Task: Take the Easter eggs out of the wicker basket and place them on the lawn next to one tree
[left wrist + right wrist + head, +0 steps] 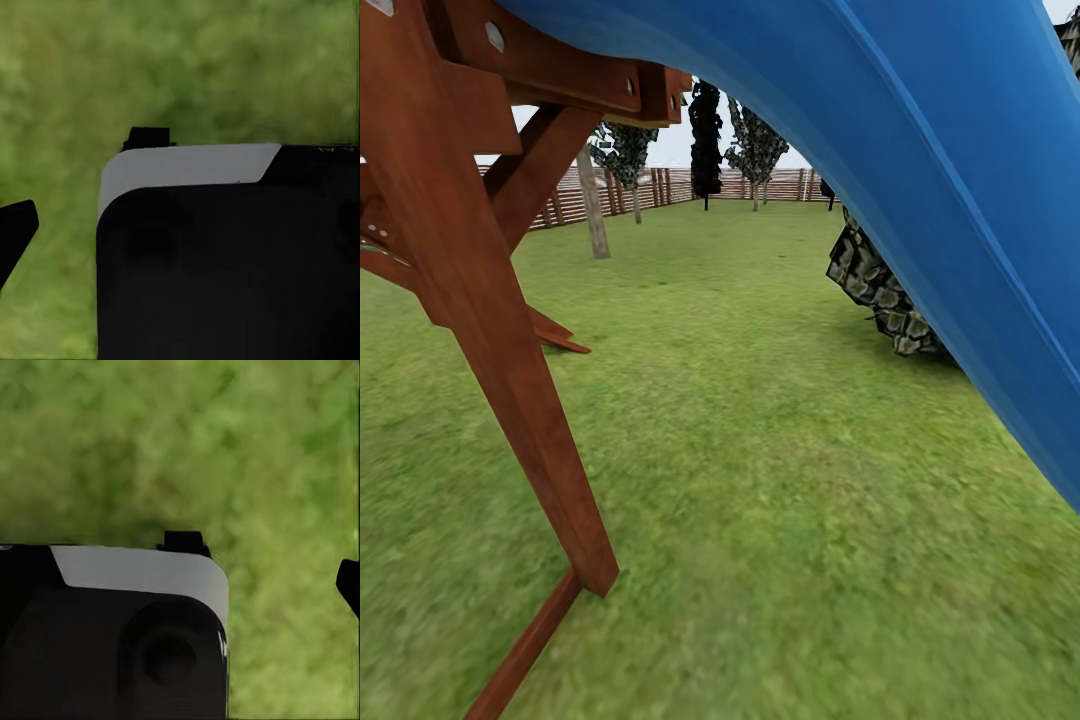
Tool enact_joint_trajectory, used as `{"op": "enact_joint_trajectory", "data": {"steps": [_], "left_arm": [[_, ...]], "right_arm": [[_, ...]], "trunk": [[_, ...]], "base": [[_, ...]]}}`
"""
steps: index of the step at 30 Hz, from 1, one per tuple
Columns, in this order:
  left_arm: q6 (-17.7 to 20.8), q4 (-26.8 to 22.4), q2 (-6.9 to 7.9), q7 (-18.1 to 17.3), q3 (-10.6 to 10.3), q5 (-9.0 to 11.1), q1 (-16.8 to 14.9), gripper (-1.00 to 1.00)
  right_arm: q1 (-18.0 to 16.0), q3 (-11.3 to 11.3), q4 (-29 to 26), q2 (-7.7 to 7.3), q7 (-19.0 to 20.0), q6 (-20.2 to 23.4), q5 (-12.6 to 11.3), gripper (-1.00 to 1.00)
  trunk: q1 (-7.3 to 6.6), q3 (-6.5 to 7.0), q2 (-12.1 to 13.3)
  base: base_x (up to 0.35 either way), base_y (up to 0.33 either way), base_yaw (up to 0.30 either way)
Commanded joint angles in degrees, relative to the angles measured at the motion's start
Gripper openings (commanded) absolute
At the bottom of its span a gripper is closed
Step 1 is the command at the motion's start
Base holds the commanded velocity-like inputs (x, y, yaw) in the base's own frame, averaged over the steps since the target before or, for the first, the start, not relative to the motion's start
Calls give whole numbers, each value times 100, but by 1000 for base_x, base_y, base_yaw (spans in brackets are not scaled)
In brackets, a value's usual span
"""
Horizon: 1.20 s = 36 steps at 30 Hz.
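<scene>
Under the play structure, close to the head camera, a reddish-brown wooden leg (510, 340) was seen slanting down to the lawn (760, 480), with a blue slide (960, 200) curving overhead toward the right. Beyond the slide a dark, leafy bush was partly covered by it. Farther off, a bare grey-brown tree (594, 215) stood on the grass, and past it dark trees were lined before a slatted wooden fence (660, 185).

No wicker basket and no Easter eggs could be made out, so their place could not be told. The step in hand was judged to be travel across the garden, either toward the basket or a tree. The next move was judged to call for steering clear of the wooden leg and slide.

In both wrist views, blurred grass was seen behind dark robot housing; a black tip of the left end effector (15, 232) and of the right end effector (349, 585) was cut off at the edge, so whether either was open or closed could not be told.
</scene>
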Motion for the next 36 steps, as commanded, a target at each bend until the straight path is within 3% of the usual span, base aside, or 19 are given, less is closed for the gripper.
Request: {"op": "enact_joint_trajectory", "data": {"steps": [1,4,8,36], "left_arm": [[54,-99,0,7,30,103,-26,100],[80,-204,25,14,68,437,-157,100],[74,-183,37,22,75,539,-190,100],[69,-189,64,-29,113,565,-197,100]], "right_arm": [[1,1,-196,-16,-5,-15,1,100],[-3,-3,-527,-38,-8,-10,5,100],[-1,-3,-583,-42,-14,-11,11,100],[-1,39,-498,-34,-18,-36,55,100]], "trunk": [[0,-6,-3],[0,-6,-3],[0,-6,-3],[0,-6,-3]], "base": [[0,0,0],[0,0,0],[0,0,0],[0,0,0]]}}
